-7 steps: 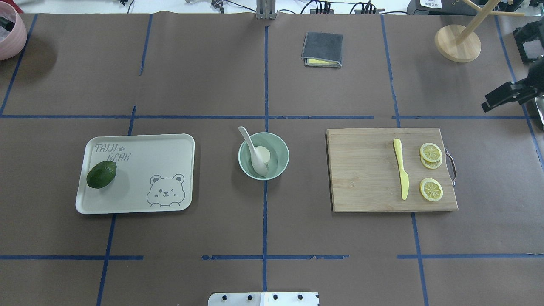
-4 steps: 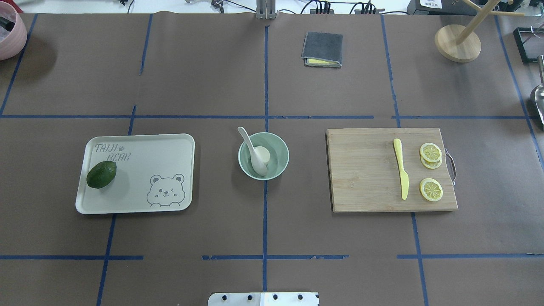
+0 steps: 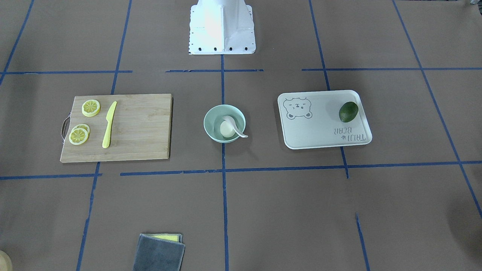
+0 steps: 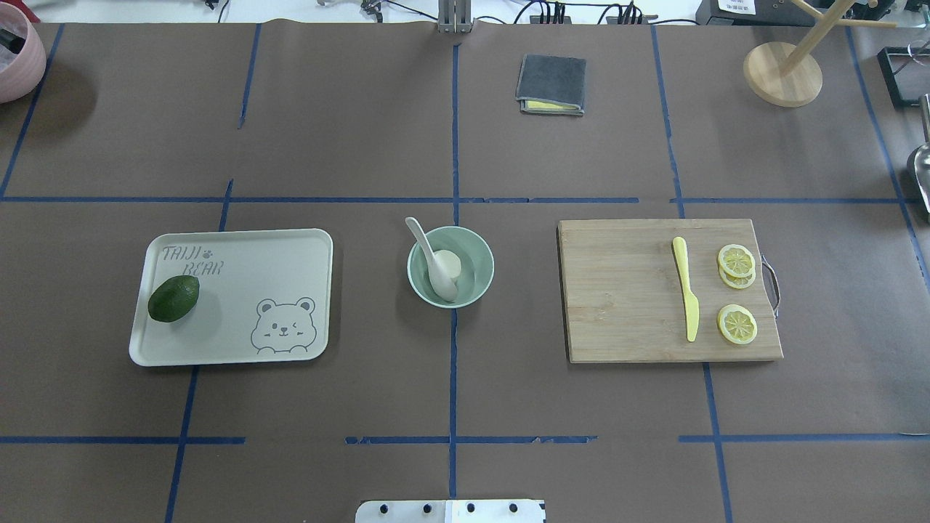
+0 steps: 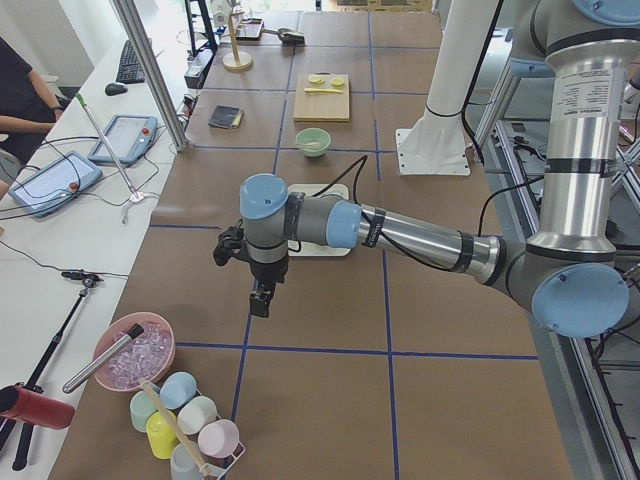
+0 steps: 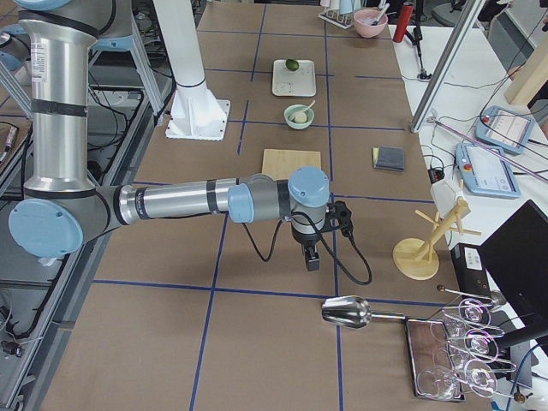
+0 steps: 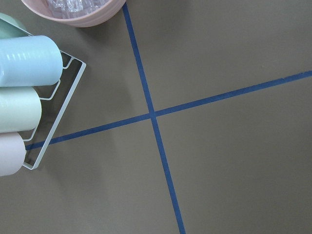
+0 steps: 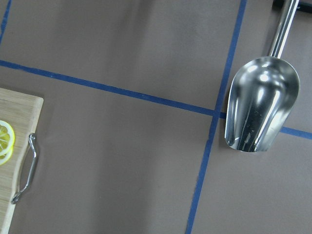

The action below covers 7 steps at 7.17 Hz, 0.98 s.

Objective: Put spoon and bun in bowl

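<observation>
The mint-green bowl point(image 4: 485, 256) stands at the table's middle, also in the front view point(image 3: 210, 113). The white bun point(image 4: 453, 263) lies inside it point(image 3: 225, 130). The pale spoon point(image 4: 427, 247) lies in the bowl with its scoop beside the bun and its handle over the rim point(image 3: 238, 131). My left gripper point(image 5: 262, 296) hangs over bare table far to my left, and my right gripper point(image 6: 310, 257) hangs far to my right. Both show only in the side views, so I cannot tell if they are open or shut.
A white tray point(image 4: 240, 341) with a dark avocado point(image 4: 174, 298) lies left of the bowl. A wooden board point(image 4: 625, 290) with a yellow knife point(image 4: 684, 287) and lemon slices point(image 4: 737, 323) lies right. A metal scoop point(image 8: 261, 105), a cup rack point(image 7: 29, 97) and a grey cloth point(image 4: 552, 83) sit at the table's edges.
My right gripper, seen at the overhead view's right edge a second ago, has moved out of that view. The bowl, bun and spoon have not moved.
</observation>
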Available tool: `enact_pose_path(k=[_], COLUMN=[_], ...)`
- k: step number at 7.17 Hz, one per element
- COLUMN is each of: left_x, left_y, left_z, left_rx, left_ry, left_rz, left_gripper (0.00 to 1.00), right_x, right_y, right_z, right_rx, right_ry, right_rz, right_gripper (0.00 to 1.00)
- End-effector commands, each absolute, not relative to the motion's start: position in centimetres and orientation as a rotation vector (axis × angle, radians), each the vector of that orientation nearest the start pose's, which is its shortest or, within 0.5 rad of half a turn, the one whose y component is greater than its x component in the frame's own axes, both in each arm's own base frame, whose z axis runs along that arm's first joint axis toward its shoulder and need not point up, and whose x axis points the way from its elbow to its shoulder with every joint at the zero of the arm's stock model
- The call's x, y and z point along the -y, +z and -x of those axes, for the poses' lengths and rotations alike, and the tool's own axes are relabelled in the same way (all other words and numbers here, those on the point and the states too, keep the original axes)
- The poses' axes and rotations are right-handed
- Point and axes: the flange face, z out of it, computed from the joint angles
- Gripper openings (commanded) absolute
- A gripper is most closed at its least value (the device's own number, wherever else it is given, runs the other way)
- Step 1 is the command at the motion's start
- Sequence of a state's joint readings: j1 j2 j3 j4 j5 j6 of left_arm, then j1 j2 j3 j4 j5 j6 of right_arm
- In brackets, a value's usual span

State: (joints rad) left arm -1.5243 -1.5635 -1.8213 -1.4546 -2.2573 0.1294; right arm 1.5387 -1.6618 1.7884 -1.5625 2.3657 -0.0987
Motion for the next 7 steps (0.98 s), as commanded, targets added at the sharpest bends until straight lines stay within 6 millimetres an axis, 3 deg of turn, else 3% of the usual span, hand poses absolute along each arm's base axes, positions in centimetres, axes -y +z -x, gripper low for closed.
enact_pose_path(k=[1,3,4,5,6,7], left_x=[48.3,47.9,47.6,47.4,47.2,47.4], left_y=[57.8,59.4,60.8,61.6,64.4,64.6], left_z=[4.6,5.5,7.0,7.2,7.0,6.9], left_rx=[-0.71,-0.745,-0.747,-0.749,-0.775,-0.78], left_ry=[0.196,0.157,0.113,0.104,0.087,0.086], left_rz=[-0.108,-0.073,-0.056,-0.041,0.002,0.005], left_gripper=[1.0,1.0,1.0,1.0,1.0,1.0], right_x=[45.1,45.4,46.0,46.4,46.6,47.9], right_y=[60.8,62.1,61.5,61.1,60.8,59.3], right_z=[-5.0,-4.9,-4.8,-4.7,-4.7,-5.7], right_rx=[0.767,0.781,0.79,0.812,0.856,0.879], right_ry=[-0.153,-0.124,-0.076,-0.061,-0.051,-0.013], right_rz=[-0.117,-0.08,-0.07,-0.067,-0.063,-0.038], right_gripper=[1.0,1.0,1.0,1.0,1.0,1.0])
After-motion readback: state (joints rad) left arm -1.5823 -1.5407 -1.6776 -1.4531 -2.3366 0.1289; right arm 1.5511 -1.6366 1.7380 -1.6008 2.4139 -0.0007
